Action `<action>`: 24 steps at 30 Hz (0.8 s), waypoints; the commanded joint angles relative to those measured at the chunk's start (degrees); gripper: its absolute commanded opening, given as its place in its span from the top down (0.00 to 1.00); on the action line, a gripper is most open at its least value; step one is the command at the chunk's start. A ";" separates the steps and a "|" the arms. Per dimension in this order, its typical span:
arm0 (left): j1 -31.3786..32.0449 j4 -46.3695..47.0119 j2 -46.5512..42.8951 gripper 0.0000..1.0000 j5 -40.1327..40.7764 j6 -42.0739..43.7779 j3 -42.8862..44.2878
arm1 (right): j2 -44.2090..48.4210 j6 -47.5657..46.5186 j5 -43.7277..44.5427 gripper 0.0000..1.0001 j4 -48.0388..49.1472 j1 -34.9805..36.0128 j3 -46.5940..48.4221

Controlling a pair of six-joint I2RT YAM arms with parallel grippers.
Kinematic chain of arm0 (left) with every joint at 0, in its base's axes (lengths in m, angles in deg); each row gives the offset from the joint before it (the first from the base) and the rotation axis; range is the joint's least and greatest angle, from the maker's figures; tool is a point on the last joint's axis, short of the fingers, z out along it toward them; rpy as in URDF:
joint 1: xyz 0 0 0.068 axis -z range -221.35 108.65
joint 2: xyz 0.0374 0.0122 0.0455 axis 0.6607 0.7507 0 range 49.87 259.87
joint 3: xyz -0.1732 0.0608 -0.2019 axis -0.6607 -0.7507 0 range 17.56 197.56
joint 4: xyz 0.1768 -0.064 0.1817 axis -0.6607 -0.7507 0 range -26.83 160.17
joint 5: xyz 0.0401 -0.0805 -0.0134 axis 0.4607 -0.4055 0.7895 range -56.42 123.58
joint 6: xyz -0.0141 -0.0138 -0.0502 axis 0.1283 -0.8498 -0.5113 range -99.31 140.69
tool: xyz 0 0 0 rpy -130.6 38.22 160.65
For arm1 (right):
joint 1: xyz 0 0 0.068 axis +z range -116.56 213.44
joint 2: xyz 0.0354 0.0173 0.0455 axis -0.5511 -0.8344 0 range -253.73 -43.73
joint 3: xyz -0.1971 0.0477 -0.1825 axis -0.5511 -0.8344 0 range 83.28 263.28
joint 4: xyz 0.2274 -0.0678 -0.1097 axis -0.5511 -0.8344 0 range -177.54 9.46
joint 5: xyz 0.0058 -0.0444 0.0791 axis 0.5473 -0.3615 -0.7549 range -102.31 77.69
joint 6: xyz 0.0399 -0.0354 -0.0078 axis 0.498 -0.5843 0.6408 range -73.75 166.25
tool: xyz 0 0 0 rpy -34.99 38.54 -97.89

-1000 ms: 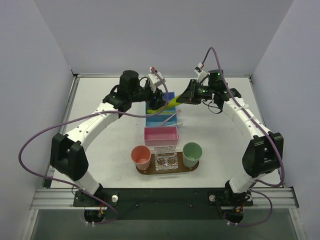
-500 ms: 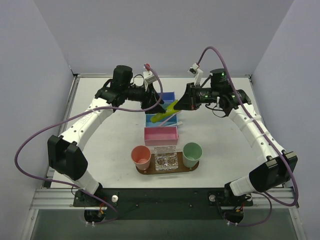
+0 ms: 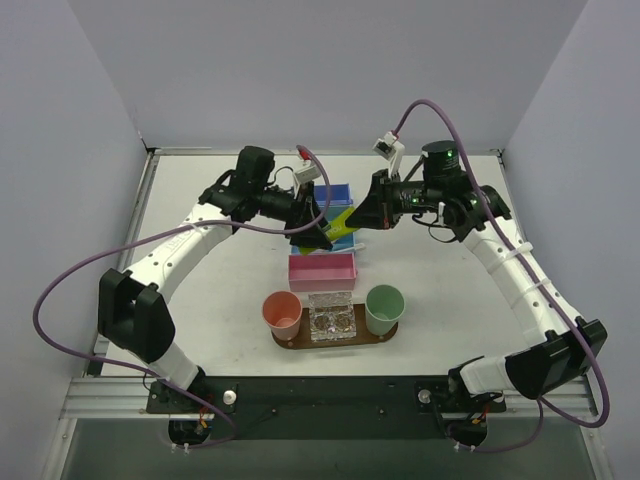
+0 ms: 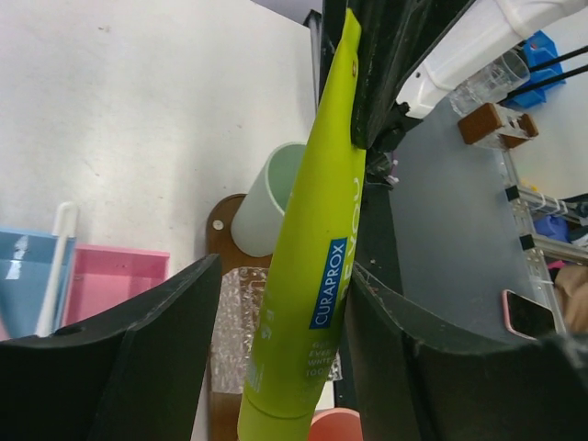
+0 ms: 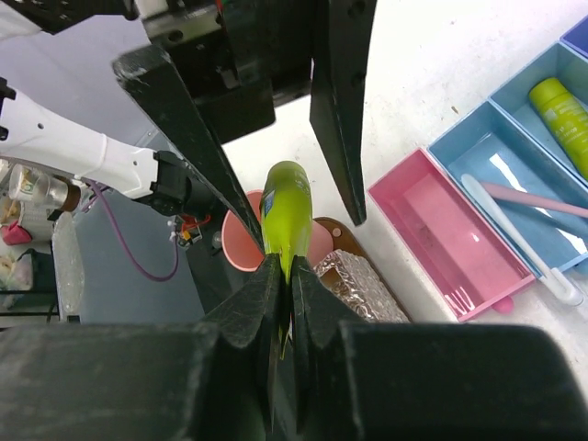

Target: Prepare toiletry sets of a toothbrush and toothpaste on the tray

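White tabletop point(image 3: 200, 290) lies open at 9 and 3 o'clock of the pink rectangular plastic bin point(image 3: 322, 271). Held aloft at 12 o'clock of the dark-brown oval wooden tray point(image 3: 300, 344), the yellow-green toothpaste tube point(image 3: 340, 217) slants 2-to-8 o'clock. The right gripper point(image 3: 358, 213) clenches its crimp, and its cap sits between the left gripper's point(image 3: 318, 238) released fingers.

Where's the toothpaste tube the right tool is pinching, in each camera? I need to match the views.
Top external: the held tube sits mid-picture, just beyond the pink bin.
Left wrist: held tube runs up the centre, pink bin at lower left.
Right wrist: held tube end-on at centre, pink bin at right.
Shared landmark: the pink bin.
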 commanded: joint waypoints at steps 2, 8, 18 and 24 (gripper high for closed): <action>1.52 -1.34 -1.35 0.49 -3.73 1.30 0.19 | 2.93 -1.10 -1.86 1.00 1.14 0.79 -0.34; 1.96 0.07 -1.35 0.80 -4.25 0.51 -0.60 | 3.55 -1.27 -1.25 1.00 0.79 1.06 -1.31; 0.82 0.42 -4.41 0.34 7.04 2.45 -1.48 | 5.65 -1.27 2.87 1.00 -2.80 0.71 -1.13; -2.69 11.13 -14.25 0.29 20.78 0.17 -9.29 | 9.07 -5.23 13.06 1.00 -12.11 1.14 0.10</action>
